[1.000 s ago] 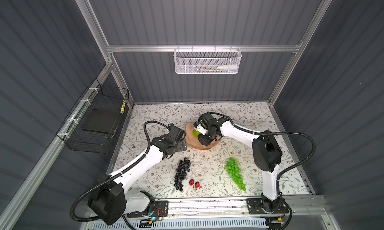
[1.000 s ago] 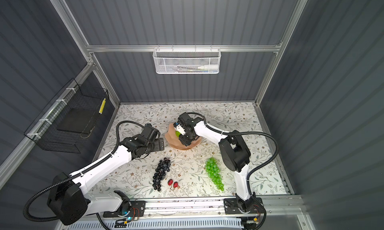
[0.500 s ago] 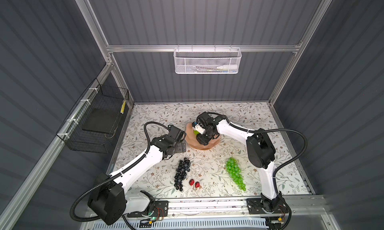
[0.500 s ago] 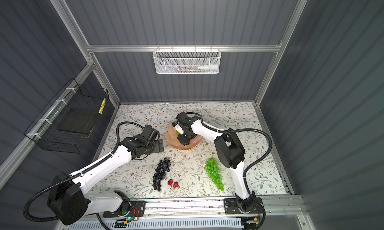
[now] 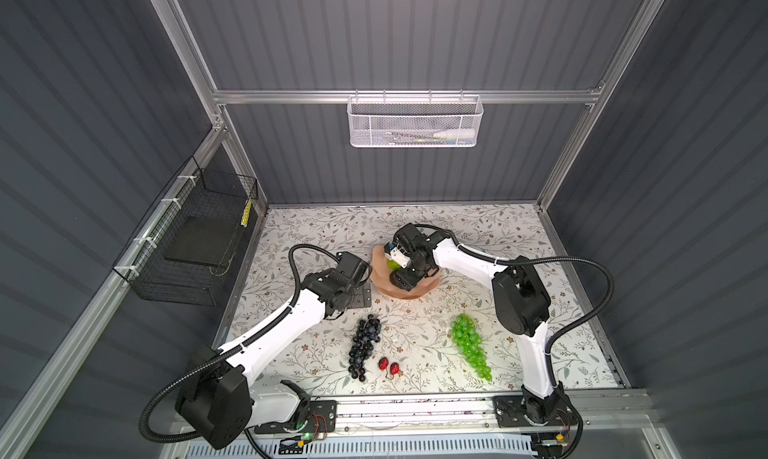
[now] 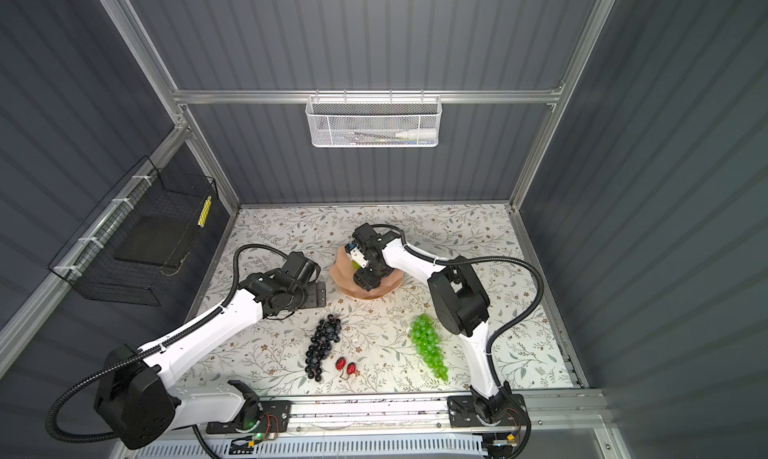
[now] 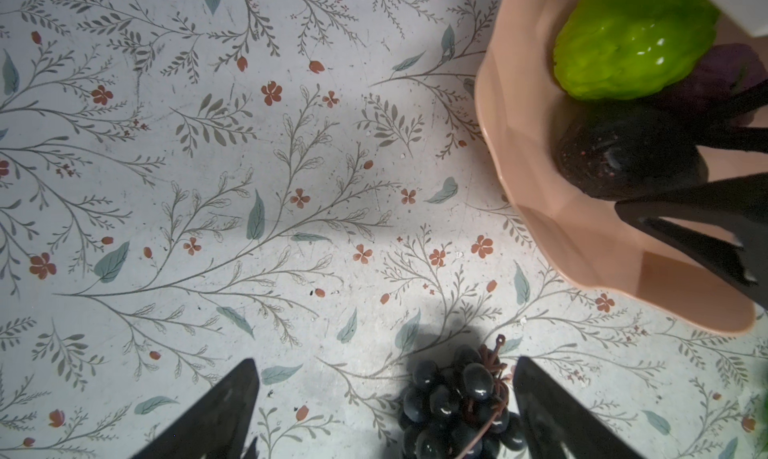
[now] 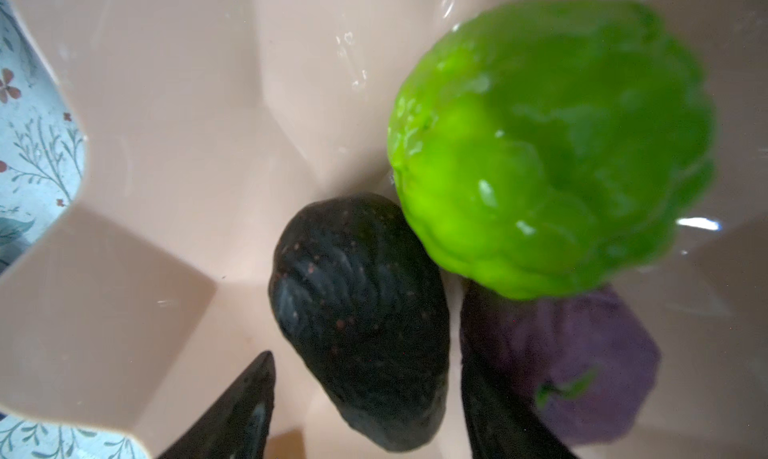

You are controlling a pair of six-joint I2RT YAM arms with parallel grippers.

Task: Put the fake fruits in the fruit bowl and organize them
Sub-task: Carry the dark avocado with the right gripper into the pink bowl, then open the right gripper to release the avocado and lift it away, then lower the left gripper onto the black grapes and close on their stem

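Right wrist view: right gripper (image 8: 368,353), jaws loose, straddles the avocado (image 8: 361,324) lying in the bowl (image 8: 166,145) with lime fruit (image 8: 552,145) and purple fruit (image 8: 582,361). Left gripper (image 7: 384,365) hangs spread wide near dark grapes (image 7: 453,403); green grapes (image 5: 469,344) and berries (image 5: 388,365) lie near the tabletop's (image 5: 519,245) front edge.

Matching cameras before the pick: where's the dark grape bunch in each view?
In both top views: dark grape bunch, front centre, left of the red berries.
Left wrist: cropped, between fingers of the open left gripper.
Right wrist: not in it.
Shared landmark: peach-pink bowl.
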